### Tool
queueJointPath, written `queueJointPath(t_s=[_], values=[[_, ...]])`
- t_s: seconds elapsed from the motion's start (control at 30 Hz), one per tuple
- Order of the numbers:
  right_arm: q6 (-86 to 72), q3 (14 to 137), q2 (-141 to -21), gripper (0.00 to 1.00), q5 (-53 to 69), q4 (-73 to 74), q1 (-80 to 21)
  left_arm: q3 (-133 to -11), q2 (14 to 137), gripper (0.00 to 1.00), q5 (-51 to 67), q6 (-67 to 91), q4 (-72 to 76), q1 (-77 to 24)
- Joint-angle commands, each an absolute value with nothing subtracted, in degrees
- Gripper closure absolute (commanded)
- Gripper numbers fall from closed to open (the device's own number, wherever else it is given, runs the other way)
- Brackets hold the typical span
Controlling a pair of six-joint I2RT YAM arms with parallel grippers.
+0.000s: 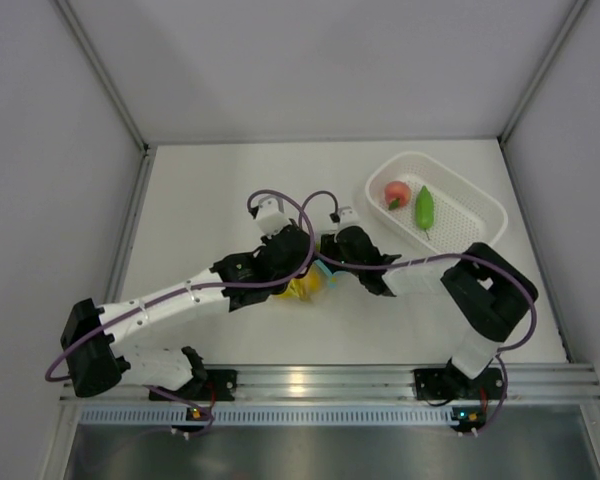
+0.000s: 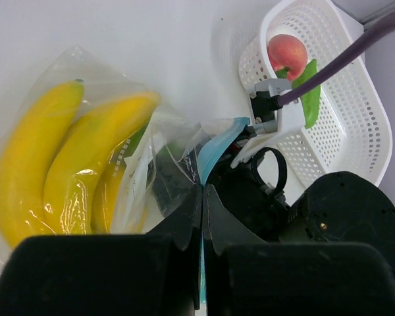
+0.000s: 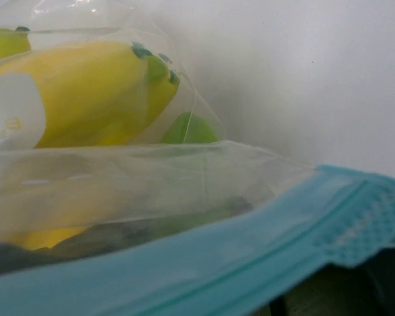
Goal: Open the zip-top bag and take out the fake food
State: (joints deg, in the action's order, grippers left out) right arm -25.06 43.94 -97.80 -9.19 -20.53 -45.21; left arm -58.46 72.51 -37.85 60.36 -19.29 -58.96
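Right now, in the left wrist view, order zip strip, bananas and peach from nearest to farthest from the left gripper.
1. Zip strip: pinched in the left gripper.
2. Bananas: inside the bag, left.
3. Peach: in the basket, far right.

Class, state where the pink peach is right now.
In the top view the pink peach lies inside the white basket at the far right, just left of the green piece.
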Motion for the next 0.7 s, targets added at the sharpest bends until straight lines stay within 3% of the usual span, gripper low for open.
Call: queueJointPath(t_s=[0.0,0.67], values=[[-23.91,43.24,-92.38,0.69,-9.23,-16.36,-45.7,-58.27,70.58,1.0,-40.17,59.68,-16.79,-58.8],[-23.03,50.97,-66.54,0.75,-0.26,7.29,-46.76,-58.71,72.6,1.0,-40.43,59.59,-16.79,-58.18]])
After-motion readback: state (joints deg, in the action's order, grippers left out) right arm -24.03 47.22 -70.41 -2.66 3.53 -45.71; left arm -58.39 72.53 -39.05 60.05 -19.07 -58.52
